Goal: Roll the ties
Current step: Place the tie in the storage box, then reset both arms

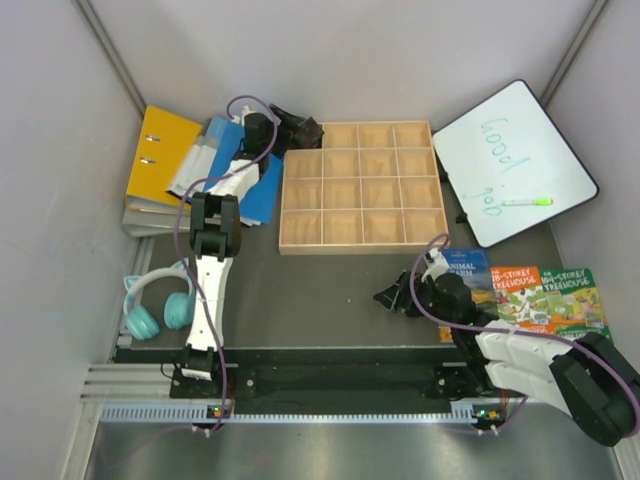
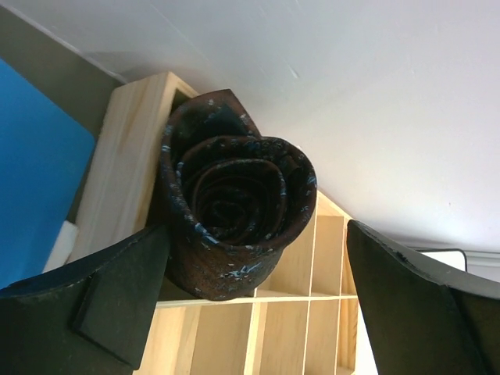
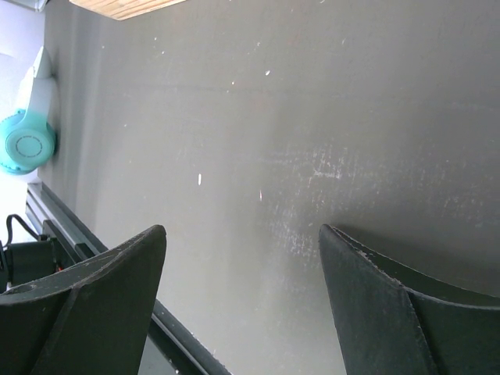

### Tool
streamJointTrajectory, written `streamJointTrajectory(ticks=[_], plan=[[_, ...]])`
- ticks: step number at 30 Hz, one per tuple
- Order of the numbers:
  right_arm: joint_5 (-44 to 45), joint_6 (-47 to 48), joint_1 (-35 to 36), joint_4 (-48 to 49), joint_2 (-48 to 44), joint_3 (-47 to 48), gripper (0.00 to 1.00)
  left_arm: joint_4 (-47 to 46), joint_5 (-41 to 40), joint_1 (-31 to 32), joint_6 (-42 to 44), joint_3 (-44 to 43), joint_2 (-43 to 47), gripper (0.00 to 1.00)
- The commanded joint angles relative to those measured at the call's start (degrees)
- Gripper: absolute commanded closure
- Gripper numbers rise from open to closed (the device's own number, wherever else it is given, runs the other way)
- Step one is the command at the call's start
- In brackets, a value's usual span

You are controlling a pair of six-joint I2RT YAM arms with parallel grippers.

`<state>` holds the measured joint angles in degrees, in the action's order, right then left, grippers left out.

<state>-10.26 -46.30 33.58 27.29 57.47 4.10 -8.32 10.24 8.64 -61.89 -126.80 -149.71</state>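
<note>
One of the ties [image 2: 234,205], rolled into a tight dark spiral with bluish specks, sits at the far left corner of the wooden grid box [image 2: 129,148]. My left gripper [image 2: 256,234] is open wide around it. The roll leans against the left finger [image 2: 109,301], and the right finger [image 2: 414,305] stands well apart from it. From above, the tie [image 1: 304,130] is a dark lump at the box's top left corner, with the left gripper [image 1: 290,122] at it. My right gripper [image 1: 397,297] hangs open and empty over the dark mat [image 3: 312,117], its fingertips [image 3: 148,250] spread.
The wooden grid box [image 1: 362,187] fills the middle back. A yellow binder [image 1: 160,155] and blue folder [image 1: 262,190] lie at back left, with teal headphones [image 1: 158,305] near the left arm. At right are a whiteboard [image 1: 512,160] with a green marker [image 1: 527,202], and books [image 1: 530,295].
</note>
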Motion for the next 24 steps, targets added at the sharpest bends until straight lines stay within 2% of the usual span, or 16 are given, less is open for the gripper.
streamJointTrajectory(ticks=[1,10,16,19,24], plan=[[1.0,0.3,0.0,0.4,-0.3,-2.7,0.20,4.9,-0.5,-1.3,-0.5,1.2,5.8,0.01],[1.2,0.3,-0.1,-0.2,-0.7,-2.7,0.21,10.4,-4.8,-2.3,0.2,9.2,17.0,0.01],[1.2,0.4,-0.1,-0.7,-1.3,-2.6,0.21,12.5,-2.4,-2.1,3.8,12.6,24.1,0.01],[1.0,0.4,-0.1,-1.1,-2.0,-2.7,0.20,12.7,-1.0,-2.2,5.0,17.3,29.4,0.01],[1.1,0.3,0.0,-1.8,-3.2,-2.8,0.20,12.3,-0.5,-2.1,6.5,30.0,40.2,0.01]])
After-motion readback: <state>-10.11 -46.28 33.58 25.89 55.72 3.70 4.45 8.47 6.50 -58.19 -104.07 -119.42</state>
